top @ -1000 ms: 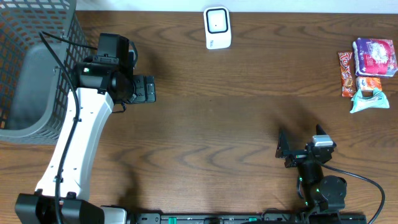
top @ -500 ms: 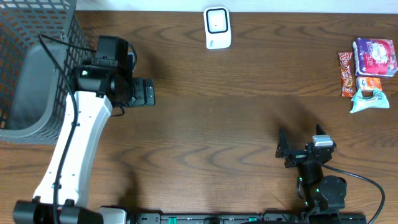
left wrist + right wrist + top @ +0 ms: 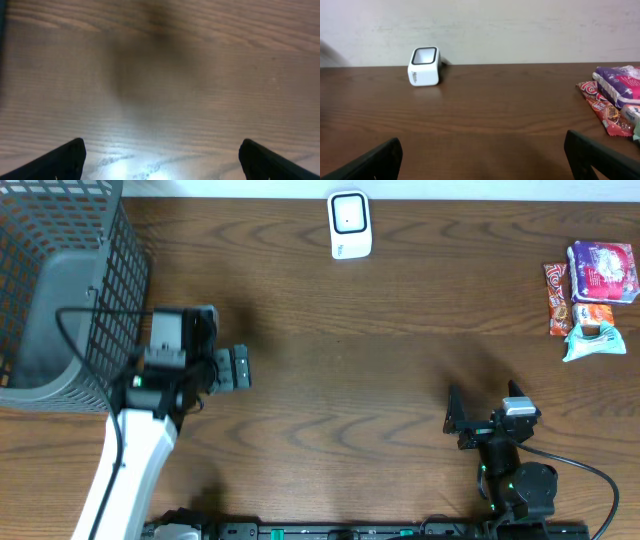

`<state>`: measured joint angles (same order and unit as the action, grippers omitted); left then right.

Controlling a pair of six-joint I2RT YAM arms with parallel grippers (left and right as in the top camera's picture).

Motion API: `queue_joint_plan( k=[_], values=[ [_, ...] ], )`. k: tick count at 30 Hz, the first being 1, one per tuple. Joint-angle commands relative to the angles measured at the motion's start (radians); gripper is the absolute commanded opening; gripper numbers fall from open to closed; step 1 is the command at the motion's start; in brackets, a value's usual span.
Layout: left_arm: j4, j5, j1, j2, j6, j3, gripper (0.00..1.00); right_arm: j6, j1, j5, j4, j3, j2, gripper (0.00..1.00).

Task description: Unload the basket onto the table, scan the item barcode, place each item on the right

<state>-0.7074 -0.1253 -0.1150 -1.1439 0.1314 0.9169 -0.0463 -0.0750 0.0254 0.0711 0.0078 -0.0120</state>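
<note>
Dark brown wood-grain table [image 3: 380,360] fills overhead frame. Plain off-white wall [image 3: 520,30] across top of right wrist view, meeting table's far edge. Soft white glare patch [image 3: 145,167] on the wood, bottom centre of left wrist view.

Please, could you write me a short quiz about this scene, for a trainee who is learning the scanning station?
1. Fill in: the left claw and the right claw are both ____, holding nothing.
2. True or false: the white barcode scanner lies in the left claw.
3. Where are the snack packets? A) beside the scanner B) at the right end of the table C) in the right claw
Key: 1 open; 2 false; 3 B.
</note>
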Motion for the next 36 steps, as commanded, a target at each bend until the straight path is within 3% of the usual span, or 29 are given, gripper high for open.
queue_joint_plan(
  k=[1,13,36],
  values=[
    [0.041,-0.024,0.000,0.106,0.005,-0.105,0.98,0.010,0.002,-0.008,0.004,-0.002,0.006,0.99],
    [0.120,-0.022,0.000,0.438,0.005,-0.340,0.98,0.010,0.002,-0.008,0.004,-0.002,0.006,0.99],
    [0.119,-0.020,0.000,0.953,0.005,-0.539,0.98,0.010,0.002,-0.008,0.004,-0.002,0.006,0.99]
  ],
)
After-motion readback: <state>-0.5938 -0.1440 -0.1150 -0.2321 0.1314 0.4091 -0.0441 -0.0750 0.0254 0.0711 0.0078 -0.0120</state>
